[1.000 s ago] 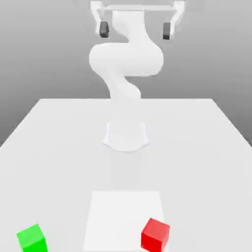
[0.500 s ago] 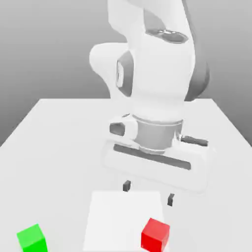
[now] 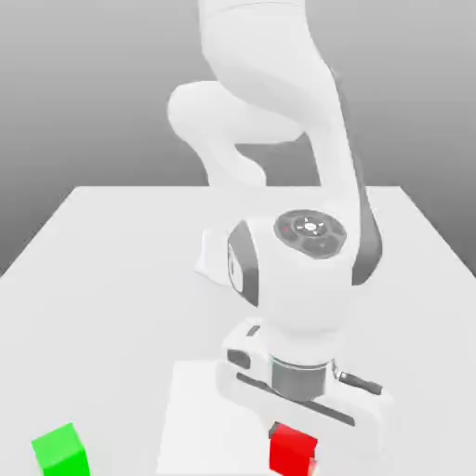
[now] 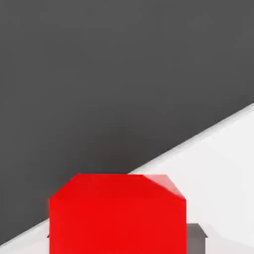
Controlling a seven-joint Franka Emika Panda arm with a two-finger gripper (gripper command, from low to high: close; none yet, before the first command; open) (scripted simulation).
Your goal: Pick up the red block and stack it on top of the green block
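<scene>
The tabletop [image 3: 121,307] spreads out white and smooth beneath me, narrowing toward its far edge. On it lies a flat, brighter white square [image 3: 200,418], partly hidden by my hand. Behind the table, the grey backdrop [image 3: 84,112] is plain, paler toward the top and darker lower down. In the hand view, a straight pale edge runs at a slant between bright white and dark grey.

My base [image 3: 216,256] stands toward the back of the table, partly covered by my own forearm. My Panda arm [image 3: 270,65] arches out past the top of the exterior view, then descends on the exterior view's right side, and my wrist [image 3: 302,288] brings the hand low over the near part of the table. The hand body is slightly tilted across that view, its end at the exterior view's right the lower one.

My gripper [image 3: 293,443] is down at the red cube [image 3: 293,453]; I cannot tell whether it is spread around the cube or pinching it. The green cube [image 3: 61,453] sits on the table near the exterior view's left, well apart from the red one.
</scene>
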